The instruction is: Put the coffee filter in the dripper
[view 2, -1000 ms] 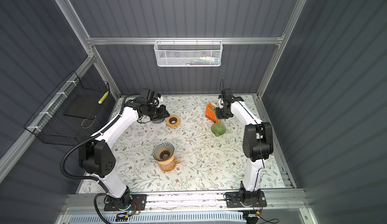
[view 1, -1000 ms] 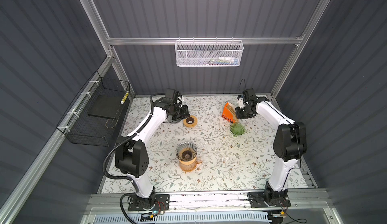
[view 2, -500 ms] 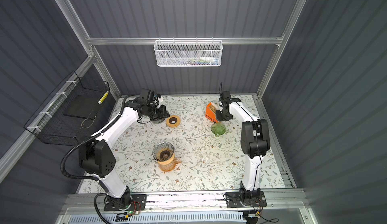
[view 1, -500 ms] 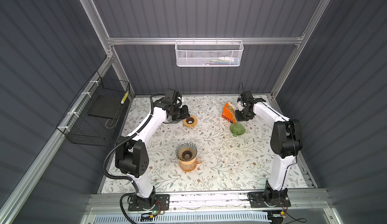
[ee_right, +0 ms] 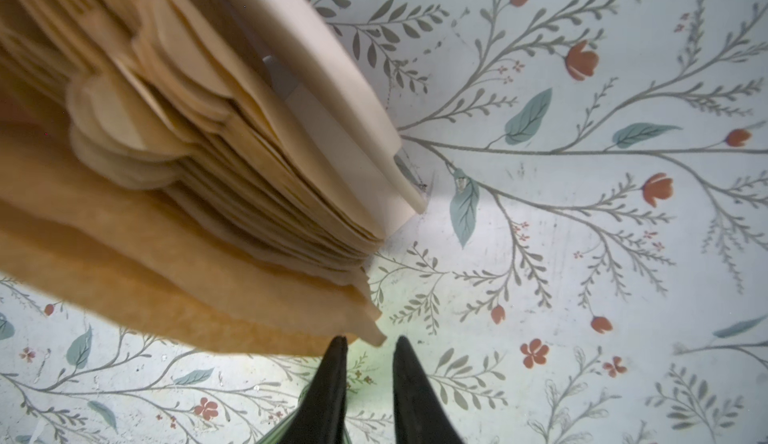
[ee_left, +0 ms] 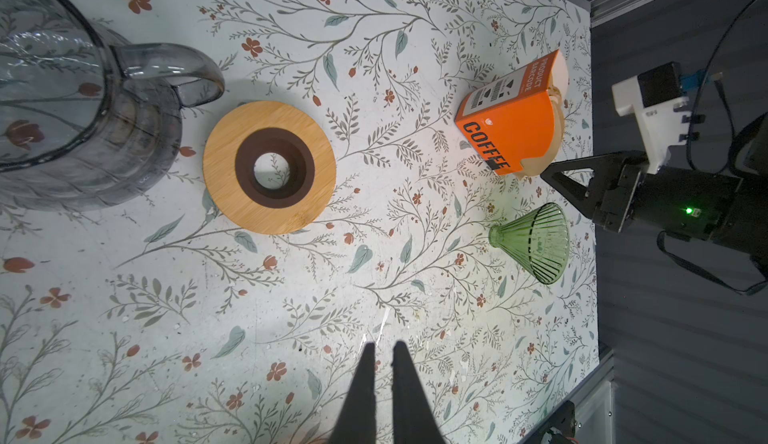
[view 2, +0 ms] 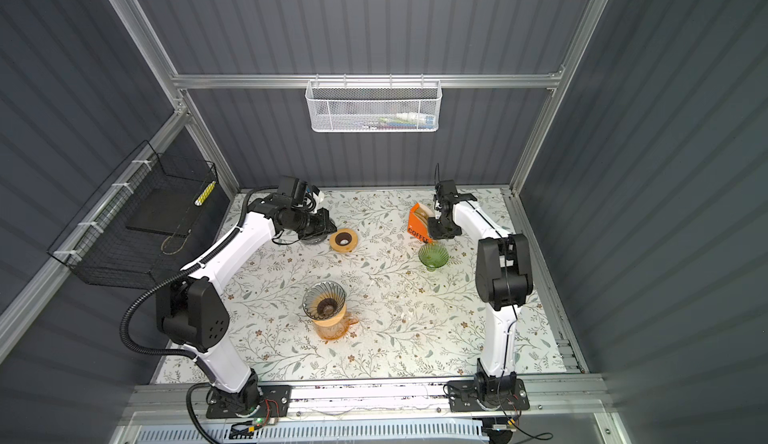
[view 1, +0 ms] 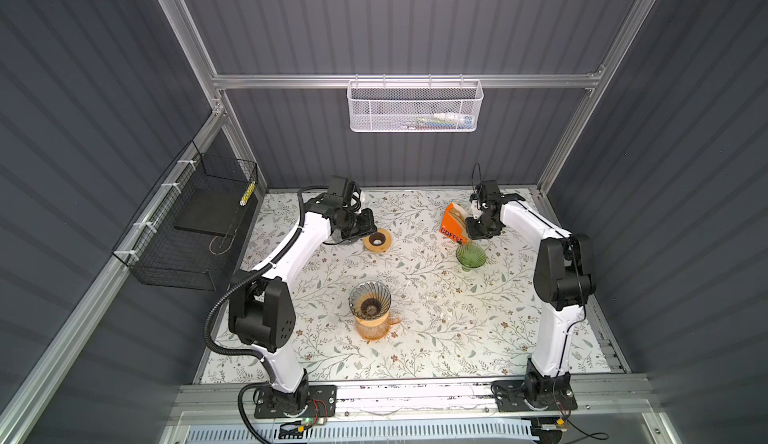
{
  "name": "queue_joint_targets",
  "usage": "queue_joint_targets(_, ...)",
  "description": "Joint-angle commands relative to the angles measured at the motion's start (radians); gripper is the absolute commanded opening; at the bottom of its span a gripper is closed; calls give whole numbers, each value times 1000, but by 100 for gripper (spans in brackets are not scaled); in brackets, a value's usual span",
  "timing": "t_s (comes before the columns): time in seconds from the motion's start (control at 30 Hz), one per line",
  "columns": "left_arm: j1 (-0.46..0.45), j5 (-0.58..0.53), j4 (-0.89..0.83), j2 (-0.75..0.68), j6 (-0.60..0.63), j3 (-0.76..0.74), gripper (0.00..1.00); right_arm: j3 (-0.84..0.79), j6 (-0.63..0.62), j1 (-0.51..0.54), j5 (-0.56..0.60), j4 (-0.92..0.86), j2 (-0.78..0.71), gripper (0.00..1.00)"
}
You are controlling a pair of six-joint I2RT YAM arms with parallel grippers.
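Coffee filter box [ee_left: 511, 130] — "COFFEE", "PRODUCT BARCODE"

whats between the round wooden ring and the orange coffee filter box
Nothing: bare floral tabletop separates wooden ring and orange filter box, in the left wrist view.

Bright table [view 1: 419, 284]; near filters [ee_right: 174, 159] blurred, perhaps motion

High overhead in both top views, looking down on the whole tabletop [view 1: 436, 288]. Left wrist: well above the table, facing past the fingers [ee_left: 361, 396] to the far box [ee_left: 507, 130]. Right wrist: close on filters [ee_right: 232, 180] just beyond the fingers [ee_right: 328, 383], same box.
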Motion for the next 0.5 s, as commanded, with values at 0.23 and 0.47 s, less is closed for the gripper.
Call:
queue_joint_targets(0.23, -5, 19, -3, 7, 13, 17, 12, 32, -15, 2, 18, -1, 22, 23)
queue_joint_targets(0.47, -4, 19, -3, 7, 11, 17, 12, 33, -19, 2, 22, -3, 25, 23)
